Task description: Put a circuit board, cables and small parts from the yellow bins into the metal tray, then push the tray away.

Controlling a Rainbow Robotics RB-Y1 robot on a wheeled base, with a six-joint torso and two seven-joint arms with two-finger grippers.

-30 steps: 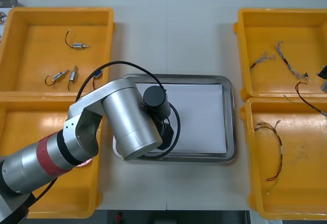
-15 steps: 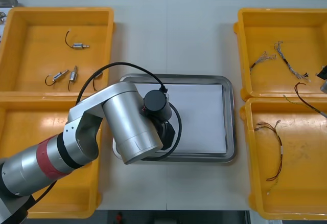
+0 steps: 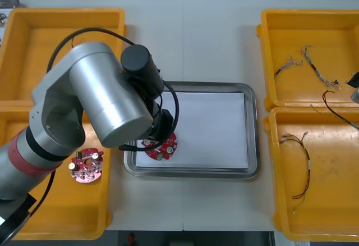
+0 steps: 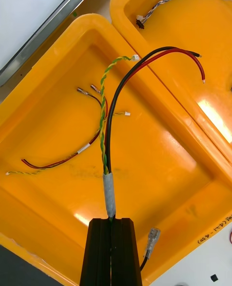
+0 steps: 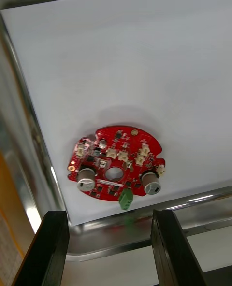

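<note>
A round red circuit board (image 3: 161, 147) lies on the white sheet in the near-left corner of the metal tray (image 3: 253, 123). In the left wrist view my left gripper (image 5: 110, 213) hangs open just above the board (image 5: 116, 167), with one finger (image 5: 48, 247) on either side and nothing between them. At the table's right edge my right gripper (image 4: 112, 223) is shut on a taped bundle of black, red and green-yellow cables (image 4: 110, 189) over the near right yellow bin (image 4: 159, 160).
A second red board (image 3: 86, 165) lies in the near left bin (image 3: 17, 145). Small metal parts (image 3: 85, 50) rest in the far left bin. Loose cables (image 3: 305, 162) lie in both right bins. My left arm (image 3: 101, 97) overhangs the tray's left rim.
My left arm has lifted and shifted slightly left. The board it covered now lies in the tray, and the second board in the bin has come into sight.
</note>
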